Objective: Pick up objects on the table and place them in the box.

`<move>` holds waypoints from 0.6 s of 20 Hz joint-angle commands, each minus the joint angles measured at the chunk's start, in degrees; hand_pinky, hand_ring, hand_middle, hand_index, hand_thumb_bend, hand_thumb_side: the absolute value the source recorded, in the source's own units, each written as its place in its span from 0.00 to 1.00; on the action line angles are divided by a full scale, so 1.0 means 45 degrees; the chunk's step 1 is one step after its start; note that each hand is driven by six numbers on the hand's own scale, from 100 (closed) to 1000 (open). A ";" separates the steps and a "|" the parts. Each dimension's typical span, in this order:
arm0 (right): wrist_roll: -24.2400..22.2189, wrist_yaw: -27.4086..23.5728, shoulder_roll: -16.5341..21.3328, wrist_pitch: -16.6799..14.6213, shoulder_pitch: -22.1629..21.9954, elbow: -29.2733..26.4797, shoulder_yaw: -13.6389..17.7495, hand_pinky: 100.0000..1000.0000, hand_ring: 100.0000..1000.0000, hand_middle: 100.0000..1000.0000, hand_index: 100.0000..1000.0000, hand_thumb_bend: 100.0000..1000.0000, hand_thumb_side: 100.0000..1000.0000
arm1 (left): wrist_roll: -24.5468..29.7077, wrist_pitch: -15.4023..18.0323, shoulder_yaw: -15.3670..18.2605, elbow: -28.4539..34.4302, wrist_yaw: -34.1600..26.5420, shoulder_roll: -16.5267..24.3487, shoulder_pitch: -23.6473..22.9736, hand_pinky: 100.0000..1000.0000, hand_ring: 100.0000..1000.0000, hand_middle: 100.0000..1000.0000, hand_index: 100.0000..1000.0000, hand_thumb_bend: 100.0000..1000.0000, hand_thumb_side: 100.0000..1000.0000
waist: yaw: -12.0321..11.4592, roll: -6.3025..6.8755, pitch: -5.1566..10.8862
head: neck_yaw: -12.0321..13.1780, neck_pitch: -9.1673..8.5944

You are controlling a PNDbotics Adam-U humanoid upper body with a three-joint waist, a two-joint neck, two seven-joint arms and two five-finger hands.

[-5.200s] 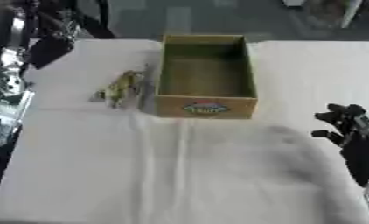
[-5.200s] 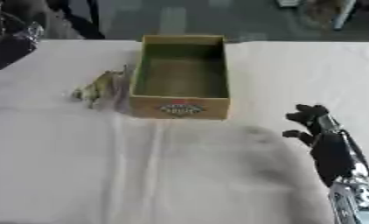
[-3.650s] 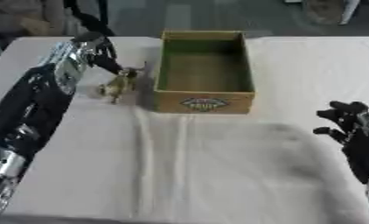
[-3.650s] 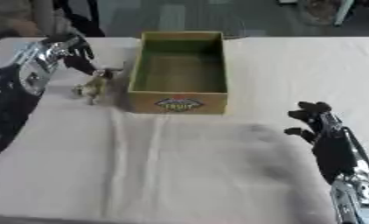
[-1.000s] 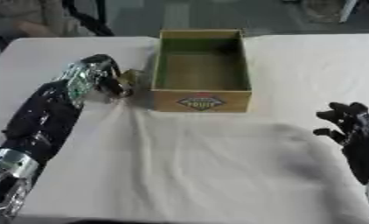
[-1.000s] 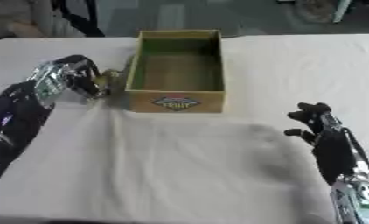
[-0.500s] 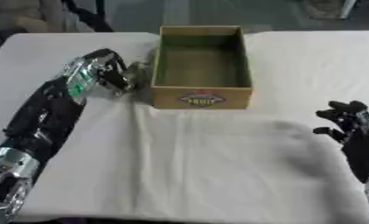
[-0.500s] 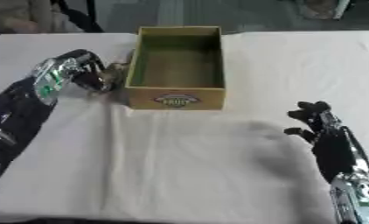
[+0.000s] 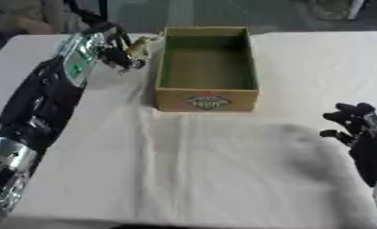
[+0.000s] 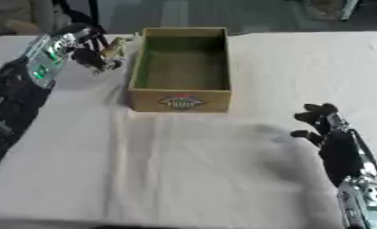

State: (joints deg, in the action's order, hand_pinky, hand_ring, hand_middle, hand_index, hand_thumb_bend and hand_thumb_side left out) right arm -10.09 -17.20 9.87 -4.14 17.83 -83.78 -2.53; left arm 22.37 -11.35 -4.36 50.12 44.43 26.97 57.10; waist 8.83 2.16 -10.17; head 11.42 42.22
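A small tan animal figure [image 9: 139, 46] hangs above the cloth just left of the cardboard box [image 9: 208, 99], pinched in my left hand [image 9: 113, 50]. The figure sits level with the box's left wall, near its far end. The box is open-topped, with a green inside that holds nothing I can see and a label on its near wall. My right hand [image 9: 354, 126] rests at the lower right, fingers relaxed and apart, holding nothing.
A white cloth [image 9: 199, 170] covers the table, wrinkled in front of the box. Dark chair legs and floor show beyond the far edge.
My left hand has lifted the tan figure off the cloth and carried it up and right, towards the box's left wall. The right hand has stayed put.
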 commanded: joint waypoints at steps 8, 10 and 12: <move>-0.0149 0.0087 0.0086 0.0055 0.0222 -0.0143 -0.0132 0.54 0.80 0.56 0.74 0.00 0.73 | -0.0446 0.0181 -0.0502 0.1041 0.0259 -0.0526 0.1437 0.04 0.00 0.00 0.19 0.00 0.06 | 0.0293 0.0005 0.0208 | 0.0328 -0.0102; -0.0171 0.0095 0.0097 0.0060 0.0258 -0.0136 -0.0155 0.54 0.80 0.56 0.74 0.00 0.73 | -0.0640 0.0228 -0.0621 0.1019 0.0510 -0.0829 0.1583 0.04 0.00 0.00 0.19 0.00 0.05 | 0.0399 0.0020 0.0147 | 0.0411 -0.0147; -0.0199 0.0097 0.0089 0.0067 0.0303 -0.0135 -0.0187 0.55 0.80 0.56 0.74 0.00 0.73 | -0.0895 0.0274 -0.0682 0.0975 0.0694 -0.1150 0.1657 0.04 0.00 0.00 0.20 0.00 0.05 | 0.0507 0.0038 0.0080 | 0.0471 -0.0194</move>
State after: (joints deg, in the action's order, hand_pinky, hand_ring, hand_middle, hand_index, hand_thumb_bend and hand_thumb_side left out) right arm -10.77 -17.00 9.82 -3.73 18.25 -83.76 -3.28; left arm 19.09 -10.25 -7.39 53.48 47.00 21.61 62.65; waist 11.21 2.44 -10.76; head 13.22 41.93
